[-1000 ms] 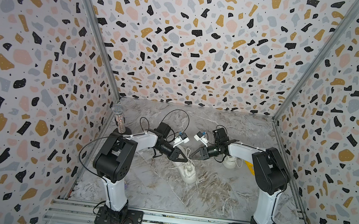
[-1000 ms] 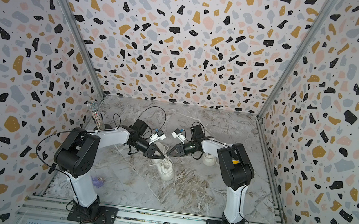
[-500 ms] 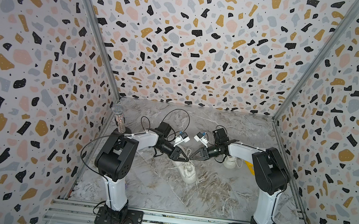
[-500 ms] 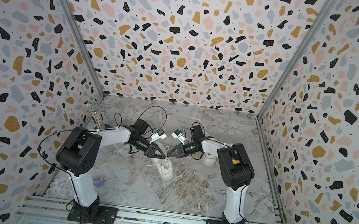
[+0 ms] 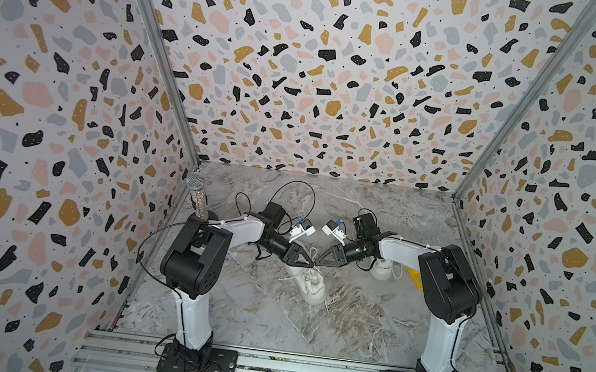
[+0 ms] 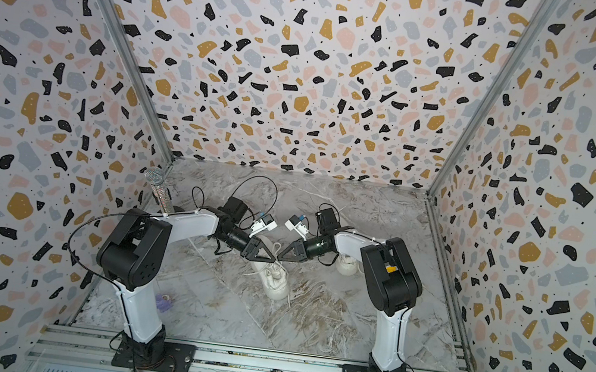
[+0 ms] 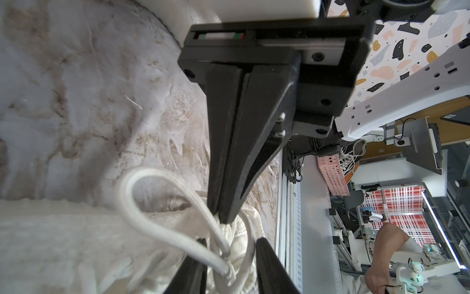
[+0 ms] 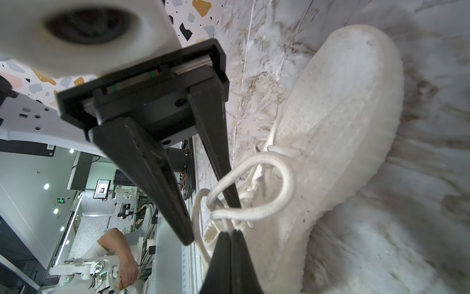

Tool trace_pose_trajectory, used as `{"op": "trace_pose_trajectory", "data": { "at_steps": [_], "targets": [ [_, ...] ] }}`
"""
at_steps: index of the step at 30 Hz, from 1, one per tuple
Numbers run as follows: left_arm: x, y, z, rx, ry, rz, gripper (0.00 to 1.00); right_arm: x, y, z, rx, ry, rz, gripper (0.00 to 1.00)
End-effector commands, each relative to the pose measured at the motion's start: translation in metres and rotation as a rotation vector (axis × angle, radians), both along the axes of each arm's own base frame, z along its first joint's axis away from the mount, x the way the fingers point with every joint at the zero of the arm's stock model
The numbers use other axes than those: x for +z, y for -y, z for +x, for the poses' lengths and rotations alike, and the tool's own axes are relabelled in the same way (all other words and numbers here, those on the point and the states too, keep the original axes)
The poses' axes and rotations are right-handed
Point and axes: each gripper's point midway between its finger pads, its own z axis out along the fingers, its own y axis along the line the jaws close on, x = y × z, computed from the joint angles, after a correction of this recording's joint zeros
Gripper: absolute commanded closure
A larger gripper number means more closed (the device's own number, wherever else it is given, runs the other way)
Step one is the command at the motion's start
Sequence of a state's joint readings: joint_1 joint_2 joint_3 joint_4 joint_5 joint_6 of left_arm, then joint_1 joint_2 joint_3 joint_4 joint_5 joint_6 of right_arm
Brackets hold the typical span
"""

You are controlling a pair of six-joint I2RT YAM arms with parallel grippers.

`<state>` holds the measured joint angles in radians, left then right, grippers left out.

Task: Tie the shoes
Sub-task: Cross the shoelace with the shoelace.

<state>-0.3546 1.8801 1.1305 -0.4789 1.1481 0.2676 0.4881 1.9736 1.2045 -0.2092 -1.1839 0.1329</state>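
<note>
A grey-brown marble table (image 5: 251, 317) sits inside walls (image 5: 322, 80) speckled pink, gold and black. A sparkly microphone (image 5: 195, 197) stands at the left. The left gripper (image 5: 307, 263) is partly open around a loop of the laces (image 8: 290, 183). One shoe (image 5: 312, 284) lies mid-table under both grippers. The right gripper (image 5: 321, 261) is pinched shut. The other shoe (image 5: 381, 271) peeks out under its arm.

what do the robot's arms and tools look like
The left arm and right arm: white shells, bulky black joints, black bases, thin black cables. The left tool and right tool: two black tapering fingers on a rail with red and green marks.
</note>
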Motion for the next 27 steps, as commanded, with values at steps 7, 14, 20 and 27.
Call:
{"op": "trace_pose_trajectory", "data": {
  "at_steps": [7,14,20,27],
  "targets": [
    [0.006,0.005,0.007,0.007,-0.056,-0.028,0.63,0.023,0.001,0.001,0.003,0.06,0.029,1.0],
    [0.002,0.004,0.006,0.008,-0.062,-0.017,0.67,0.025,0.001,0.001,0.002,0.067,0.03,1.0],
    [-0.003,0.002,0.004,0.005,-0.06,0.007,0.76,0.031,0.001,0.004,0.002,0.084,0.032,1.0],
    [-0.007,0.0,0.006,0.011,-0.043,0.042,0.83,0.031,0.0,0.004,0.003,0.073,0.038,1.0]
  ]
}}
